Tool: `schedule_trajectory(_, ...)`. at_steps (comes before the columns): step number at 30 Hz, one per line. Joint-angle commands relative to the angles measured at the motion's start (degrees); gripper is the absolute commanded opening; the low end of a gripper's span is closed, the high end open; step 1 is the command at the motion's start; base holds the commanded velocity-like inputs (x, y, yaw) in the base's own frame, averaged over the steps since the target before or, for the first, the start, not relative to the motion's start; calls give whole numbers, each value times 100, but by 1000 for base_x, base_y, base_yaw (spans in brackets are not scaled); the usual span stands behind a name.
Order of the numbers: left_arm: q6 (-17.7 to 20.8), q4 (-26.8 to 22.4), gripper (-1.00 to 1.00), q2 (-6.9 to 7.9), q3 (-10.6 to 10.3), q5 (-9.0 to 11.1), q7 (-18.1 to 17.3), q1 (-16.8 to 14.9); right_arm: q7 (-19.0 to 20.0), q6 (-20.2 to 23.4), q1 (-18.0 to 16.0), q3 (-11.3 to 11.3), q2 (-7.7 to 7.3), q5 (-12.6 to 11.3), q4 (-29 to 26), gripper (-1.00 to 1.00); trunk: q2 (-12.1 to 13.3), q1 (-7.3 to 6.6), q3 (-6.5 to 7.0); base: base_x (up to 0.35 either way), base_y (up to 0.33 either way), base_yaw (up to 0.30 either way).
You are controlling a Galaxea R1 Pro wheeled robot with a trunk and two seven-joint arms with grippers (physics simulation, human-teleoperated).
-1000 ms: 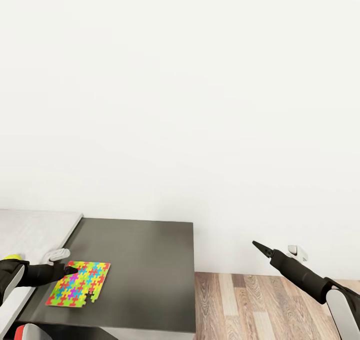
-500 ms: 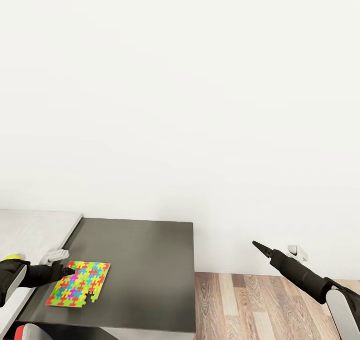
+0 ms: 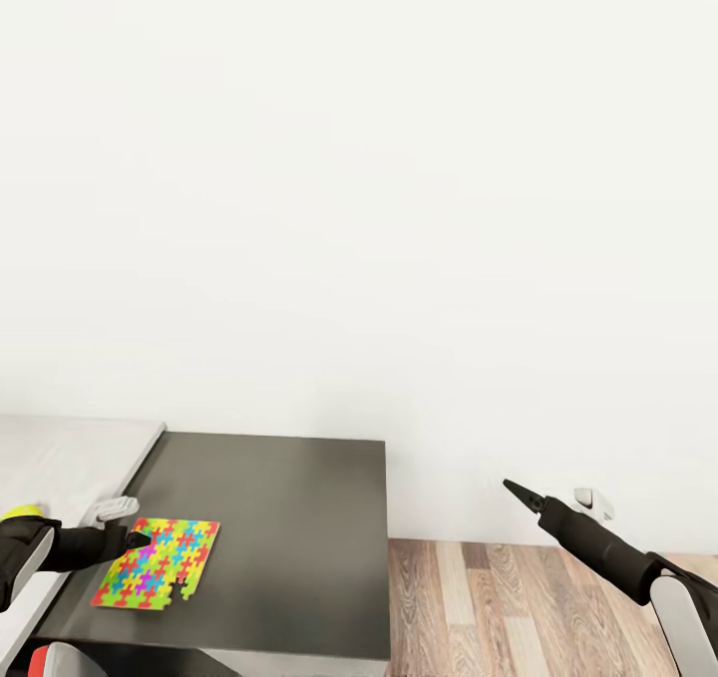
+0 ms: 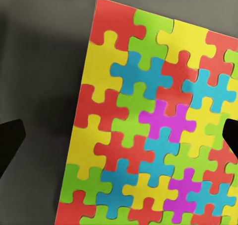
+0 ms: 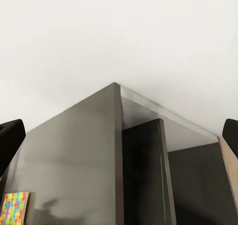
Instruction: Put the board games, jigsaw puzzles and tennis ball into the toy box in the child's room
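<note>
The puzzle (image 3: 158, 563) lies flat on the dark desk (image 3: 289, 517); the left gripper (image 3: 138, 537) hovers wide open over its edge, empty, apparently lining up to grip it.

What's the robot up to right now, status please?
Left gripper jaws open, poised over jigsaw puzzle on dark grey table section. Right gripper idle over the floor, jaws open in its wrist view. Nothing blocking the puzzle.

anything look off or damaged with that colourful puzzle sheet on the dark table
Slightly. The multicoloured jigsaw puzzle sheet lies flat on the dark grey table section, but its near edge has a notch with one piece jutting out, so the outline is not a clean rectangle. Nothing else stands out.
</note>
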Motion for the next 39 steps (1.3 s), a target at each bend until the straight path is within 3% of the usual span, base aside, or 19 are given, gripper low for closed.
schedule_trajectory(1,47,-4,100,-2,27,10,-17,-4,16,39,-6,-9,1,-6,-2,100,-12,3,-20,0,0,0)
schedule_trajectory(21,-2,-4,100,50,36,13,-219,-4,16,37,-6,-9,6,-6,-2,100,-12,3,-204,0,0,0)
schedule_trajectory(29,-279,-4,100,47,14,6,-478,8,16,37,-6,-9,8,-6,-2,100,-12,3,-221,0,0,0)
schedule_trajectory(39,-316,-4,100,42,-2,11,-519,13,26,37,-6,-9,8,-2,-2,100,-12,3,-222,0,0,0)
